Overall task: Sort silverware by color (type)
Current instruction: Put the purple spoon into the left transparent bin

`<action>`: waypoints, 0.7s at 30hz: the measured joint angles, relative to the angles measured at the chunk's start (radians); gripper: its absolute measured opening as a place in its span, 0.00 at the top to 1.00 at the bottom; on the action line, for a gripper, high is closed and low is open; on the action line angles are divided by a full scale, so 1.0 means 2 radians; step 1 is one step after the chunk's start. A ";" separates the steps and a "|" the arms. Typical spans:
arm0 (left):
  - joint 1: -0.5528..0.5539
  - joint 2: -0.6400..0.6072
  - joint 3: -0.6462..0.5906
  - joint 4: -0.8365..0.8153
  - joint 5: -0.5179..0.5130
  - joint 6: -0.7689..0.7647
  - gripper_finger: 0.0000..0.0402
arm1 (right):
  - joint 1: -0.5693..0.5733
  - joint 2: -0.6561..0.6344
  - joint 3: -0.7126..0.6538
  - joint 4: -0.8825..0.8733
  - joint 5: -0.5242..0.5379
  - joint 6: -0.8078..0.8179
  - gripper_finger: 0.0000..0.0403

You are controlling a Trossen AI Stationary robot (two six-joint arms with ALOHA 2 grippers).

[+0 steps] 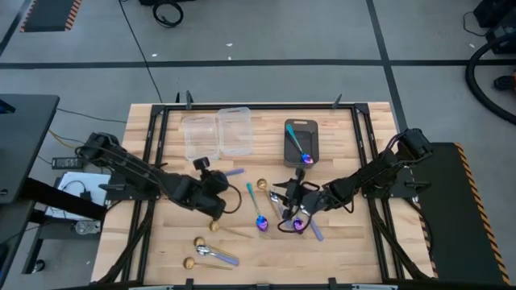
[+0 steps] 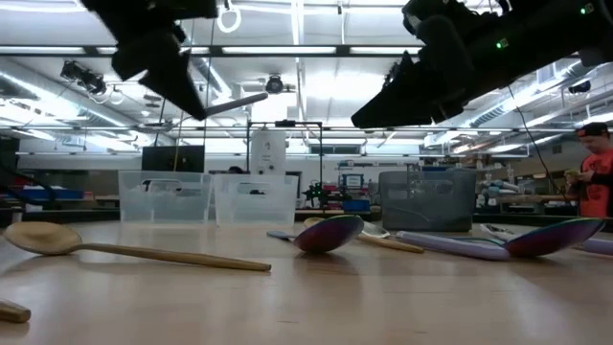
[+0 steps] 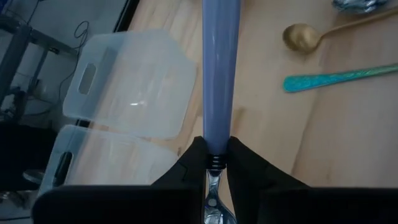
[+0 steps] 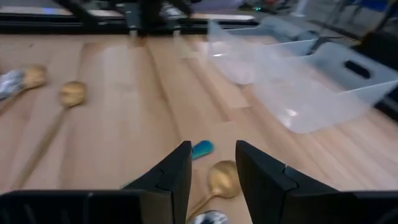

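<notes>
Seen from above, the left claw (image 1: pixel 216 187) hangs over the middle of the wooden tabletop (image 1: pixel 242 250), pinched shut on a lavender-handled spoon (image 1: pixel 233 172) whose handle juts toward two clear plastic bins (image 1: pixel 216 133) at the far edge. Only the left wrist view shows the grip itself: both dark fingers (image 3: pixel 249 168) clamp the ribbed neck where the smooth lavender handle (image 3: pixel 217 74) meets the silver metal, the bowl cut off at the frame's edge. The right claw (image 1: pixel 300 203) hovers over a cluster of spoons right of centre, its fingers (image 4: pixel 171 171) parted and holding nothing; its own wrist view shows a gold spoon bowl (image 4: pixel 222 178) and a teal handle tip (image 4: pixel 202 149) on the wood between them. From above, an iridescent blue-purple spoon (image 1: pixel 301 149) lies in the dark grey bin (image 1: pixel 301 138), another with a teal handle (image 1: pixel 256 211) lies at the centre, and gold spoons (image 1: pixel 199 242) sit with a silver one near the front left. The low view sets a matte gold spoon (image 2: pixel 57 240) and a glossy purple bowl (image 2: pixel 330 233) in the foreground, the arms cropped overhead; a person in red (image 2: pixel 596 172) stands far right.
</notes>
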 joint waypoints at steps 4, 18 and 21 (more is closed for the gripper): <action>0.017 -0.045 -0.049 0.032 -0.002 -0.017 0.88 | 0.002 0.000 0.000 0.000 -0.007 -0.029 0.67; 0.072 -0.112 -0.077 0.053 -0.021 -0.017 0.88 | -0.031 0.000 0.000 -0.001 -0.052 -0.108 0.67; 0.080 -0.112 -0.078 0.053 -0.022 -0.012 0.88 | -0.039 0.000 0.000 -0.001 -0.062 -0.130 0.67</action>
